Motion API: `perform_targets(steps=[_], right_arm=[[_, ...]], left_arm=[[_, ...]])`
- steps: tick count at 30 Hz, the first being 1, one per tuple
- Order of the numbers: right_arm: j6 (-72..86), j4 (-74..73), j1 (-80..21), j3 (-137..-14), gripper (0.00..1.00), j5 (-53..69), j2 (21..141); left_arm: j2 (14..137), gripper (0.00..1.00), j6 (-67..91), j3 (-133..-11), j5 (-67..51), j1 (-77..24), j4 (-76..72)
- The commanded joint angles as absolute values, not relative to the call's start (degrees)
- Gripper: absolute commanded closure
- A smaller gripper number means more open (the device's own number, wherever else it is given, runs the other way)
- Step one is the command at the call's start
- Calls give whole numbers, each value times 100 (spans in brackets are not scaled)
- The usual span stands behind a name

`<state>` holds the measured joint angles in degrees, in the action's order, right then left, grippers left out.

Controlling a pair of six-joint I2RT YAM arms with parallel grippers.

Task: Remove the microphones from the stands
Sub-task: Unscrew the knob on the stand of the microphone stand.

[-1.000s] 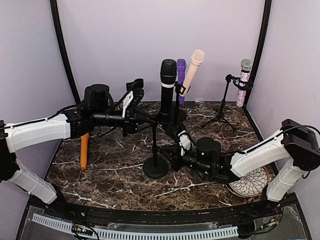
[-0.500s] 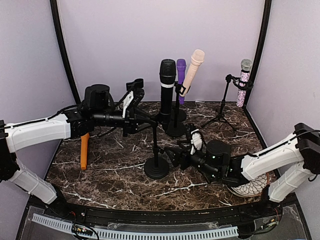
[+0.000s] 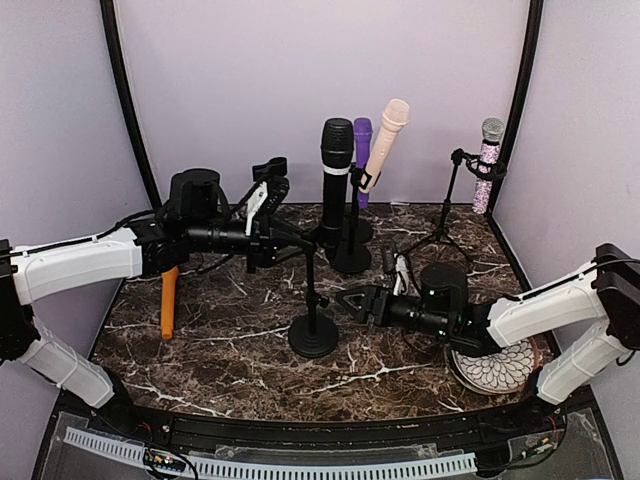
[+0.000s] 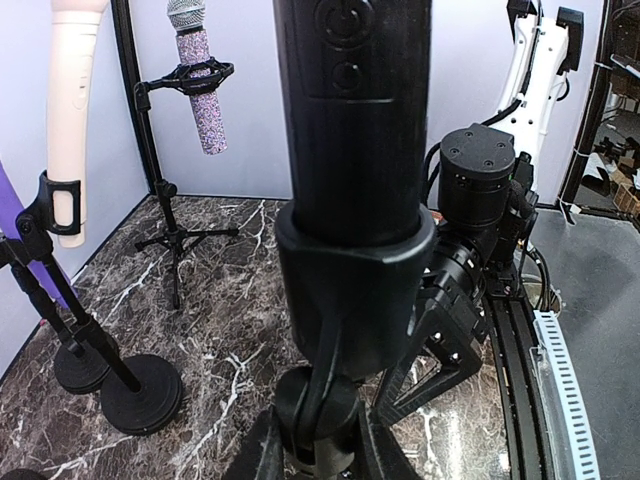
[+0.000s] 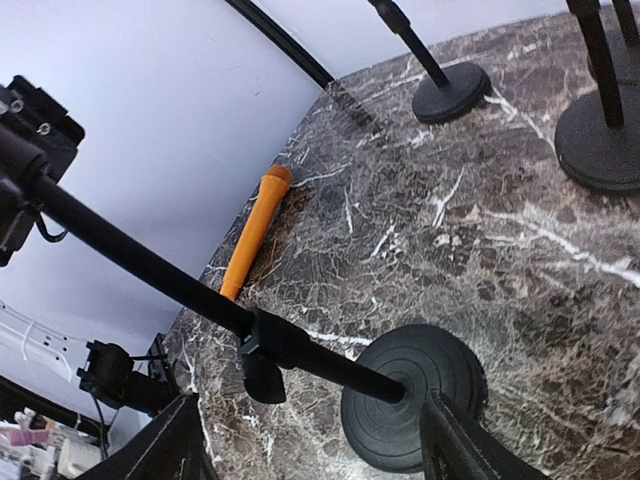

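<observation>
Marble tabletop, lilac walls, left tool clamped on clip under black microphone, right tool wide

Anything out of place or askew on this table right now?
An orange cylinder lies flat at the table's left edge, the only thing not on a stand besides a patterned plate under the right arm. Nothing looks spilled or broken.

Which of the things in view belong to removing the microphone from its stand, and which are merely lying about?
In the job: black microphone, its stand, left gripper, right gripper.
Lying about: purple microphone, cream microphone, glitter microphone, orange microphone, patterned plate.
</observation>
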<state>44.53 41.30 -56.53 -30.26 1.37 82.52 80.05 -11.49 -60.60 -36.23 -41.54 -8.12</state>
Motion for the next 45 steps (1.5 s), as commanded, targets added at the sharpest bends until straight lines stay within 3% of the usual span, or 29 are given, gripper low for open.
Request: perform_targets(steps=[1,15,26,45], right_arm=[[5507,3940,-5546,-3367,26,864,8480],[5770,4485,-5555,-3683,28,1440,9033],[6193,4706,-5537,-3580,29,981,9088],[5909,4862,-5559,-3773,67,1207,9372]], left_arm=[[8141,77,-1217,-5946,-3475,-4165,-336],[8095,77,-1326,-5960,-3368,-4227,-233],[8086,77,-1380,-5969,-3325,-4269,-187],[8107,77,-1435,-6014,-3281,-4315,-117]])
